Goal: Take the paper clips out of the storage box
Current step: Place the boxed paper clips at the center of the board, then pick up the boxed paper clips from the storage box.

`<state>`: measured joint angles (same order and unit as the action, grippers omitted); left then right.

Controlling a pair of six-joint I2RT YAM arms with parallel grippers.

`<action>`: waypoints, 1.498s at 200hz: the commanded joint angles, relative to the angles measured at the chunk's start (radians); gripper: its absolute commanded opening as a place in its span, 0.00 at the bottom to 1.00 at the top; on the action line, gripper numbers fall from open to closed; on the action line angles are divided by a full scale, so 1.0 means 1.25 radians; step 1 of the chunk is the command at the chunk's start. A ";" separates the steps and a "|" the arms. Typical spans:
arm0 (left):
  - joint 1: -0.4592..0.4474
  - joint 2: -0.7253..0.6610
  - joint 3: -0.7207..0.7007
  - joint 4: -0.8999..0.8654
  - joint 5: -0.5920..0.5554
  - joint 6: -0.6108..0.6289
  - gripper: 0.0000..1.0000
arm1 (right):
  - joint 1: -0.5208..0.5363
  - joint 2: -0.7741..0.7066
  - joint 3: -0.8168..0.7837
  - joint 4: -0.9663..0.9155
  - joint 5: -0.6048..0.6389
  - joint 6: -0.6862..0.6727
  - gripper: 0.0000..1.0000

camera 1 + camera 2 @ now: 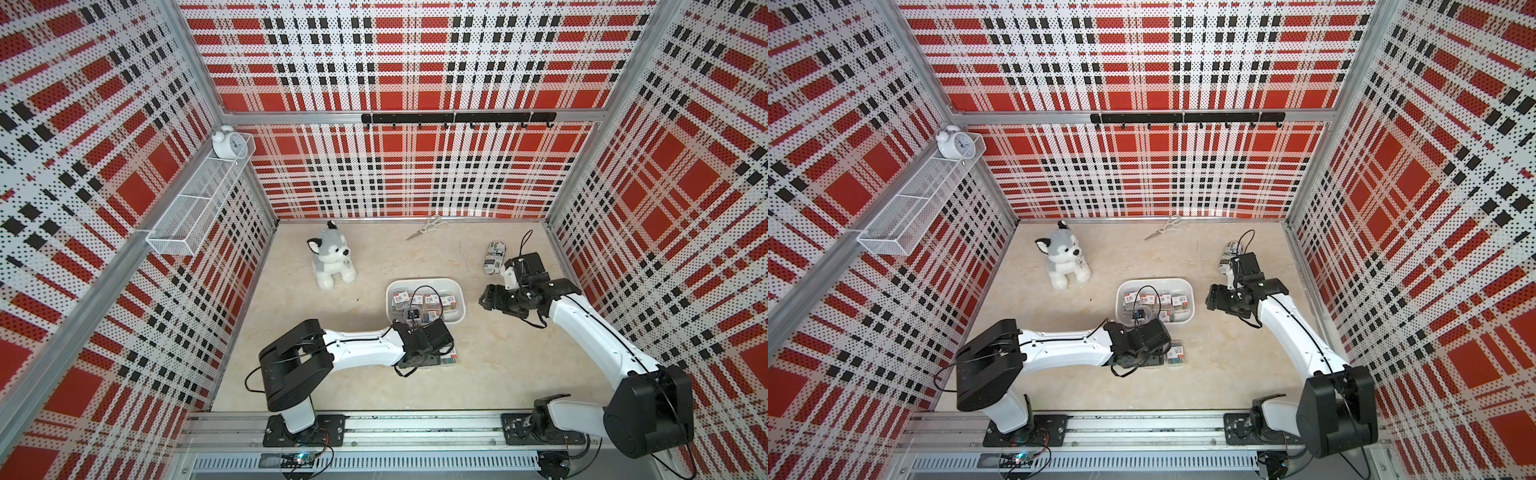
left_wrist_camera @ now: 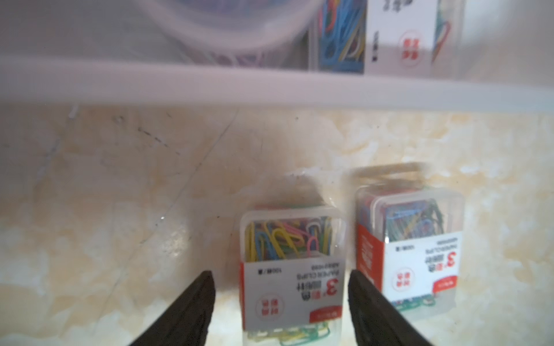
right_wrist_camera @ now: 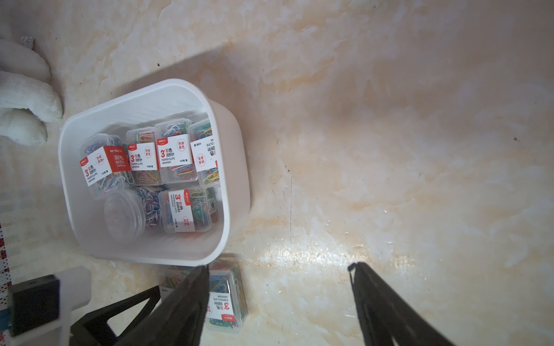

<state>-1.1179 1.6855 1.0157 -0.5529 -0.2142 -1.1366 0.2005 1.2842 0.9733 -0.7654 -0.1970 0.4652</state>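
Note:
The white storage box (image 1: 424, 281) (image 1: 1154, 281) stands mid-table. The right wrist view shows several clear cases of coloured paper clips (image 3: 174, 149) and a round clear tub (image 3: 124, 214) inside it. Two more cases lie on the table by its near wall (image 2: 269, 87): one (image 2: 292, 275) between the fingers of my open left gripper (image 2: 280, 274) with a gap on each side, the other (image 2: 410, 248) (image 1: 1176, 353) just beside it. My right gripper (image 3: 277, 266) (image 1: 488, 297) hovers open and empty to the right of the box.
A plush dog (image 1: 332, 259) sits behind and left of the box. Scissors (image 1: 428, 226) lie by the back wall. A printed cylinder (image 1: 494, 257) lies behind the right wrist. A wire basket (image 1: 199, 199) with an alarm clock (image 1: 226, 143) hangs on the left wall.

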 commanded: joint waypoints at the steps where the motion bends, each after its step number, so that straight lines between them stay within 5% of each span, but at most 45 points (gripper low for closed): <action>1: 0.004 -0.078 0.022 -0.049 -0.063 0.017 0.73 | -0.005 -0.017 0.017 -0.013 0.012 0.003 0.80; 60: 0.057 -0.261 0.108 -0.102 -0.255 0.119 0.73 | -0.002 -0.036 0.046 -0.033 0.021 0.005 0.79; 130: 0.132 -0.404 -0.043 0.015 -0.289 0.106 0.71 | 0.044 -0.017 0.097 -0.046 0.028 -0.005 0.76; 205: 0.353 -0.430 -0.094 0.096 -0.168 0.258 0.72 | 0.207 0.112 0.274 -0.119 0.133 -0.004 0.76; 299: 0.439 -0.516 -0.236 0.165 -0.116 0.320 0.73 | 0.389 0.360 0.492 -0.193 0.177 -0.006 0.75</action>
<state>-0.5987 1.1011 0.7387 -0.3813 -0.3798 -0.7845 0.6548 1.6752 1.5127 -0.9710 -0.0036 0.4610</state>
